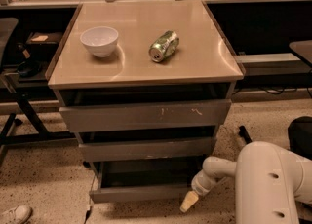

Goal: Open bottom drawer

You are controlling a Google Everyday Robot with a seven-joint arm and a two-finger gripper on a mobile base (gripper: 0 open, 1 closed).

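Observation:
The bottom drawer is the lowest grey front of the cabinet. It stands pulled out toward me, with its shallow dark tray showing behind the front. My gripper is low at the drawer's right front corner, at the end of my white arm, which reaches in from the lower right. Its pale tip lies right at the corner of the drawer front, just above the floor.
Above are the middle drawer front and the tall scratched top front. On the beige tabletop stand a white bowl and a green can lying on its side. A chair frame is at the left and a shoe at the lower left.

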